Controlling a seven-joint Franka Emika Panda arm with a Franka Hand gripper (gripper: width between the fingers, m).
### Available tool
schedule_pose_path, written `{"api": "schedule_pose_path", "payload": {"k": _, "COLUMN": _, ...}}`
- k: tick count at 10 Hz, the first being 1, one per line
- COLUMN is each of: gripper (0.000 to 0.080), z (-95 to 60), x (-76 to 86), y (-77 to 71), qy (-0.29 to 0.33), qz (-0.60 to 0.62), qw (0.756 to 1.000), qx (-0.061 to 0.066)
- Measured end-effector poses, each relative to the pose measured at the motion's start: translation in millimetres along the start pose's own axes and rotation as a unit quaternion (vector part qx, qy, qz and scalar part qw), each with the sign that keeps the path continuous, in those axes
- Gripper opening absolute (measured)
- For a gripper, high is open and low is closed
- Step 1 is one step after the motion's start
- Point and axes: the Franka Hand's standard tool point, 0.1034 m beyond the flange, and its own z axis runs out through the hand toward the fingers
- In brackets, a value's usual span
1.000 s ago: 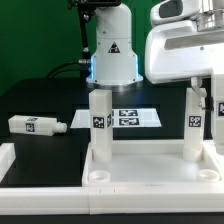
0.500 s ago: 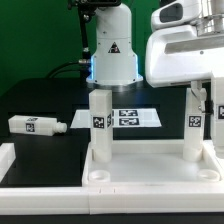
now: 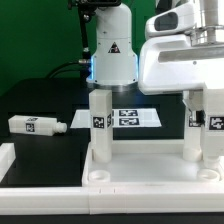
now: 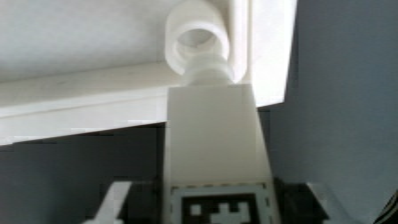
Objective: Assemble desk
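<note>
Your claw [image 3: 197, 115] sits lower than it did a second ago. Its white housing has shifted toward the exterior view's left and covers more of the top of the standing leg behind the one it grips. The tabletop, the other legs and the marker board lie where they did.

The claw is clamped on the gripped leg [image 3: 193, 145]. In the wrist view the claw [image 4: 217, 203] has its fingers [image 4: 118, 200] against both sides of the tagged end of the gripped leg [image 4: 214, 130]. The far end of that leg meets a round socket [image 4: 199, 45] at a corner of the tabletop [image 4: 89, 40]. You cannot tell from either view how deep it sits.

The rimmed tabletop [image 3: 140, 172] lies flat directly below the claw, like a shallow tray. Two legs stand upright in it. One stands just behind the gripped leg. The second leg [image 3: 99, 125] stands well away from the claw, toward the exterior view's left.

Outside the tabletop, the loose leg [image 3: 35, 125] lies on its side on the black table [image 3: 40, 100], farther from the claw than the second leg is. The marker board [image 3: 130, 117] lies flat on the table behind the tabletop, partly hidden by the second leg as seen, in front of the robot's base [image 3: 110, 50].
</note>
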Motion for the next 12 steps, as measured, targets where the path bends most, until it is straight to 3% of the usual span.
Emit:
{"api": "schedule_pose_path", "payload": {"k": 5, "gripper": 0.0284, "z": 9.3, "x": -7.0, "y": 5.4, "qy": -0.006, "qz": -0.001, "qw": 1.0, "qx": -0.006}}
{"api": "schedule_pose_path", "payload": {"k": 12, "gripper": 0.0284, "z": 12.4, "x": -9.2, "y": -1.9, "qy": -0.002, "qz": -0.005, "qw": 1.0, "qx": -0.003}}
